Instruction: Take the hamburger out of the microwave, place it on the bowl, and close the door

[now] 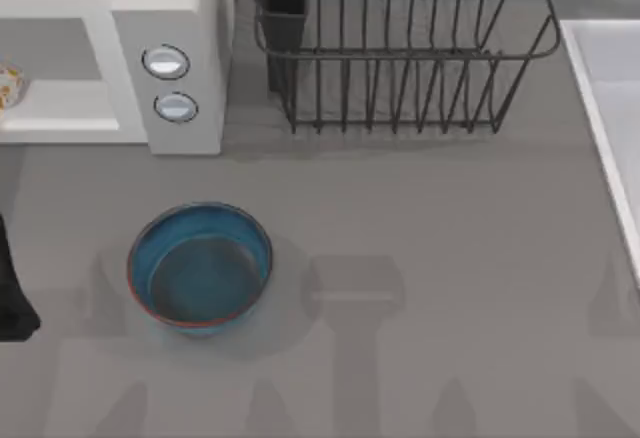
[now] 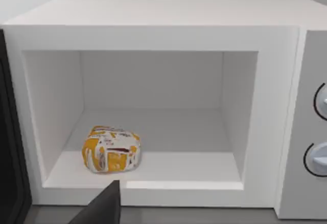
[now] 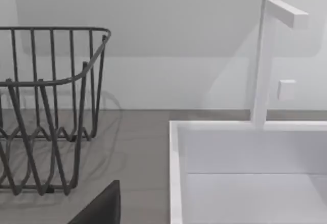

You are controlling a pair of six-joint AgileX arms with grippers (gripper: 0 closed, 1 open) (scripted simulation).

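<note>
**Hamburger still inside, door swung open, reach not yet made**

Hamburger (image 2: 111, 150) sitting on the microwave (image 1: 185, 78) floor, near the front lip and toward the hinge-side wall, untouched. Door (image 2: 9, 147) standing open as a dark slab at the cavity's edge. Bowl (image 1: 200, 266) waiting empty on the table (image 1: 430, 258), in front of the knobs (image 1: 166, 61).

Left gripper (image 2: 104, 208) hovering just outside the opening, low and facing the cavity; one dark finger tip in the left wrist view, so jaw spread impossible to tell. Right gripper (image 3: 102, 206) parked far off near the dish rack (image 1: 400, 48) and sink (image 3: 245, 173); spread there impossible to tell too.

Best approach, by judgement: enter level and low, jaws straddling the wrapped bundle at its widest part, closing gently, since soft paper likely to crumple or slip. Lift slightly before drawing back, to clear the front lip.

Edges to mind: side wall close beside the bundle, leaving little room for the finger on that side; cavity roof comfortably high; open door close on the outer side. Broad bare table between microwave and bowl for the carry. Door swing path apparently free for closing afterwards.
</note>
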